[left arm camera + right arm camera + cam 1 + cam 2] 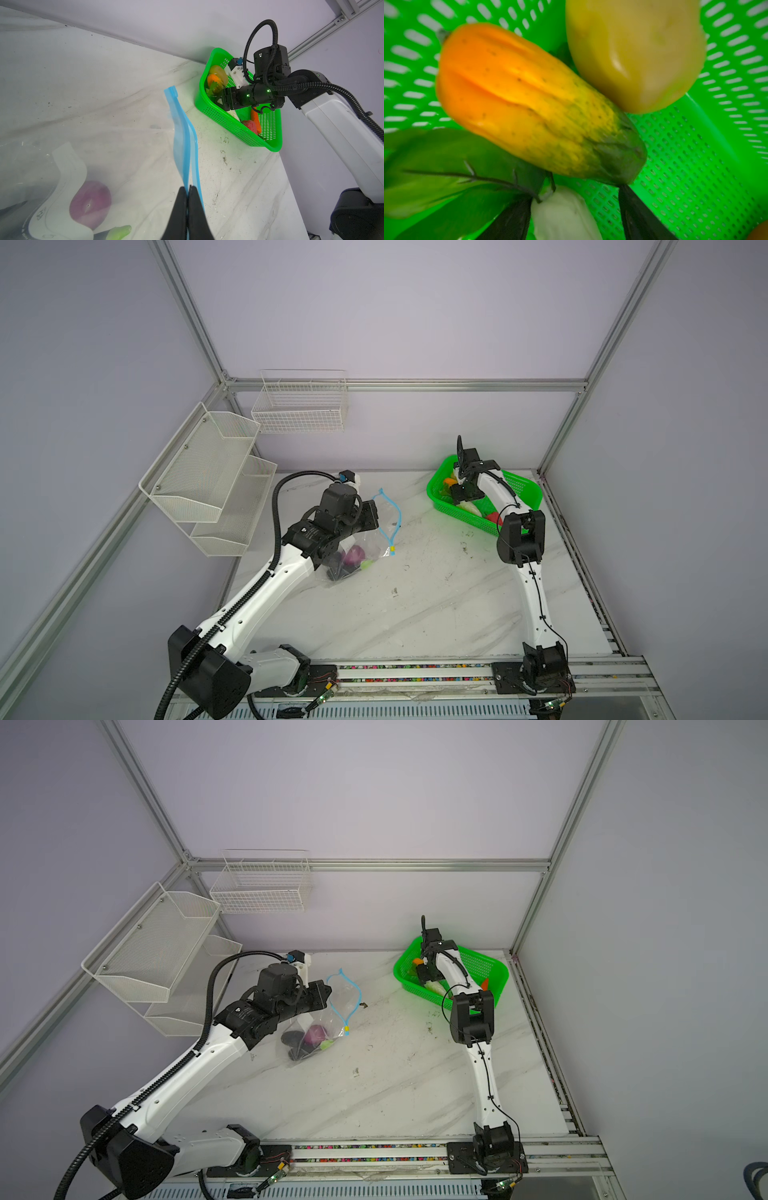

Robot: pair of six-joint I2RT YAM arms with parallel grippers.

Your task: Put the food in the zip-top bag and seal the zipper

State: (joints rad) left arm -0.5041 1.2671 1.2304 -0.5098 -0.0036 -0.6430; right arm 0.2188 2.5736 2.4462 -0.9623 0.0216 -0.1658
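Your left gripper [188,192] is clenched on the zipper [182,133]. It pinches the blue strip so the mouth of the zip-top bag [376,537] gapes toward the green basket [461,516]. The bag lies on the table well apart from the basket, out to its left in both top views. A purple piece [90,203], a green piece [119,231] and a dark piece [293,1038] are already inside it.

Your right gripper [575,195] is down inside the basket with its jaws apart, grasping nothing. It straddles a white piece [564,214]. An orange-yellow ribbed piece [529,99] and a pale yellow piece [633,52] lie just past it in the basket, and a green leaf [446,166] lies beside it.

For this pick, centre the white piece between the jaws before you close, since one finger looks nearer to it than the other. Watch that the leaf's stem is not caught in the grip. Lift straight up clear of the basket's wall before crossing to the bag. Hold the left pinch firm and high, or the mouth will likely sag.

The bag's white label [68,166] carries faint dark marks near one corner, too small to read. No brand name is legible anywhere.
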